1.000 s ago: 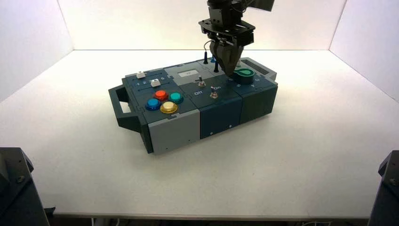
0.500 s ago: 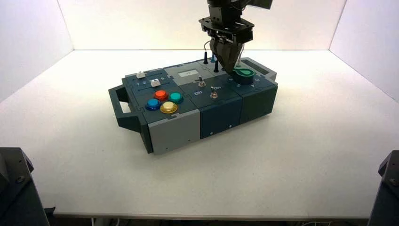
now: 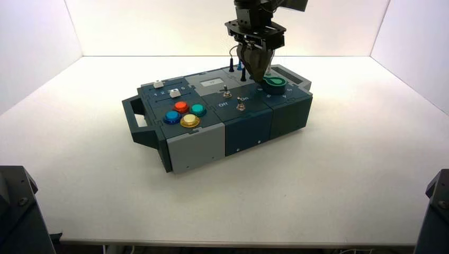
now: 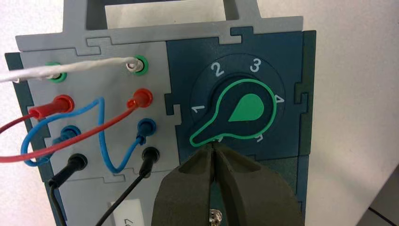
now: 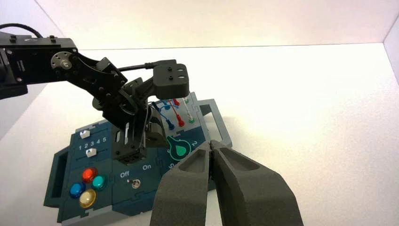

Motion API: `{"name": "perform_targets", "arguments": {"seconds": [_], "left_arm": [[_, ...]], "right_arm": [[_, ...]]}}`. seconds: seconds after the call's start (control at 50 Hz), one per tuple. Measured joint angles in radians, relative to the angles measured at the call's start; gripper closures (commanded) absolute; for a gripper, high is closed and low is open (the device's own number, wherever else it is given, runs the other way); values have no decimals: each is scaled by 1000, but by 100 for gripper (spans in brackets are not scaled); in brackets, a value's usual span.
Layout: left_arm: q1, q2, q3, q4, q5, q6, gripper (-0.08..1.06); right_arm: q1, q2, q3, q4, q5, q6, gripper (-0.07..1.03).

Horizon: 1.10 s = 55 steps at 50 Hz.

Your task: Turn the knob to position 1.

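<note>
The left gripper (image 3: 258,75) is held just above the box (image 3: 249,127), right beside the green knob (image 4: 235,112) at the box's far right end; its jaws are seen pressed together on nothing. The knob's tip is pointed just below the 1 mark, apparently a little short of it. The right gripper (image 5: 212,147) is held well back from the box, jaws also closed and empty.

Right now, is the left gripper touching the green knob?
Cannot tell. The left wrist view puts the left gripper, jaws shut, at the edge of the green knob, but height is hidden; the high view shows neither contact nor gap plainly.
</note>
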Motion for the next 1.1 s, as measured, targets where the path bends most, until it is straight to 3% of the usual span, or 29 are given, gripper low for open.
{"name": "perform_targets", "arguments": {"seconds": [1.1], "left_arm": [[6,29,-48,3,23,8,101]], "right_arm": [[0,0,0,0,-2,0,99]]}}
